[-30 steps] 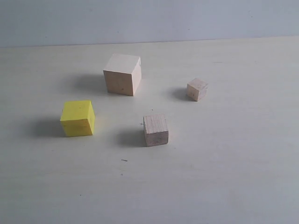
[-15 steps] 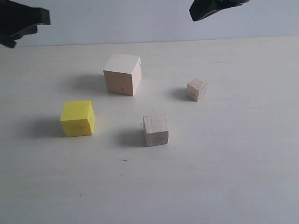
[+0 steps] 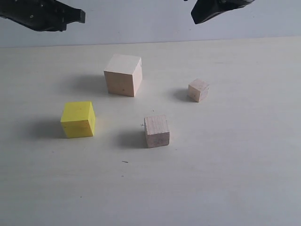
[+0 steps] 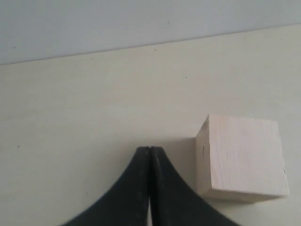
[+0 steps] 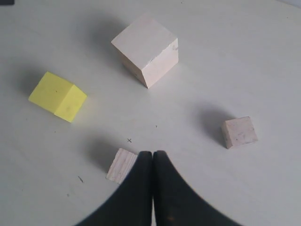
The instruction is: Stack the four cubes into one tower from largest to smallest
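Observation:
Four cubes stand apart on the pale table (image 3: 235, 179). The largest pale wood cube (image 3: 123, 75) is at the back, the yellow cube (image 3: 78, 119) at the left, the medium wood cube (image 3: 156, 131) at the front and the tiny wood cube (image 3: 198, 90) at the right. My left gripper (image 3: 81, 17) hangs shut and empty at the upper left. In the left wrist view the left gripper (image 4: 149, 149) is beside the large cube (image 4: 242, 160), apart from it. My right gripper (image 3: 194, 17) is shut and empty at the top right. In the right wrist view the right gripper (image 5: 152, 153) partly hides the medium cube (image 5: 120, 165).
A plain light wall (image 3: 150, 23) runs behind the table's far edge. The right wrist view also shows the large cube (image 5: 146, 48), the yellow cube (image 5: 58, 96) and the tiny cube (image 5: 239, 132) spread over the table. A small pen cross (image 5: 129, 140) marks the surface.
Both grippers came into the top of the exterior view. Since half a second ago the left one has moved further right; the right one has barely shifted. The cubes have not moved.

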{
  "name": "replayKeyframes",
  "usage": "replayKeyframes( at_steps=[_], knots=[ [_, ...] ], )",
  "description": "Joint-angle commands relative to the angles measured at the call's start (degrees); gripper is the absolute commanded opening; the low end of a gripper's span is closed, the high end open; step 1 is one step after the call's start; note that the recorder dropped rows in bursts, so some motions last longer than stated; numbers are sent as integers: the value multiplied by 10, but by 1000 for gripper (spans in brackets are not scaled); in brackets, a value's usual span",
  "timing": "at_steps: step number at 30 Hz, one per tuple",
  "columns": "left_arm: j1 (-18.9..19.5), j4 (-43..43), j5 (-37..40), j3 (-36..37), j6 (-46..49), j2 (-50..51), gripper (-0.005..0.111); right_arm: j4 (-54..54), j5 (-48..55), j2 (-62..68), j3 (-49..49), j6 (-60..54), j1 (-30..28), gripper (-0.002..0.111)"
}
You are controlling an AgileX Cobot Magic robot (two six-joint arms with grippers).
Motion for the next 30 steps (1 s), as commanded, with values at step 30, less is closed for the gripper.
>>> replayKeyframes(
  at_steps=[30],
  knots=[
    [19,-281,190,-408,226,377,0,0,28,0,-5,0,1,0]
  ],
)
